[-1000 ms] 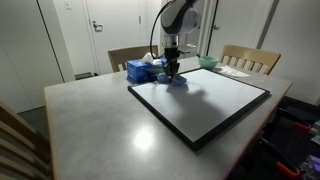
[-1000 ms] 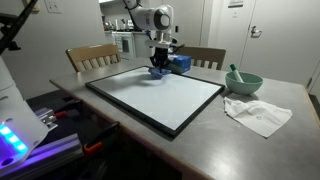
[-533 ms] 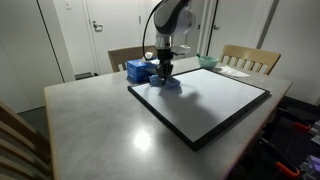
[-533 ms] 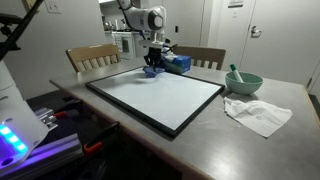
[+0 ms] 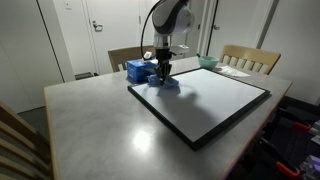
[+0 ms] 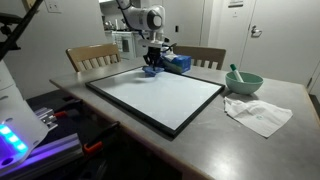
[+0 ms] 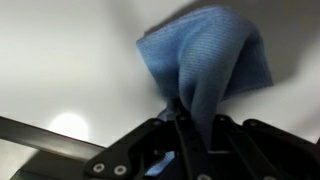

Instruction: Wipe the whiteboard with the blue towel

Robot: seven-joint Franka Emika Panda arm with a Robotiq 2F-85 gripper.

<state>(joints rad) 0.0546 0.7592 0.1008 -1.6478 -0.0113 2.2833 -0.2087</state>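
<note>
The tool, clamped on a fold of the blue towel that sits bunched on the whiteboard at its corner beside the blue box, needs light, even pressure and overlapping strokes inside the dark frame.

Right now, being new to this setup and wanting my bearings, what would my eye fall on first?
First, the large dark-framed whiteboard, which covers much of the grey table. At its far corner the arm's jaws pinch a bunched blue towel down onto the white surface. In an exterior view, a green bowl and a crumpled white cloth sit on the table beside the board.
</note>
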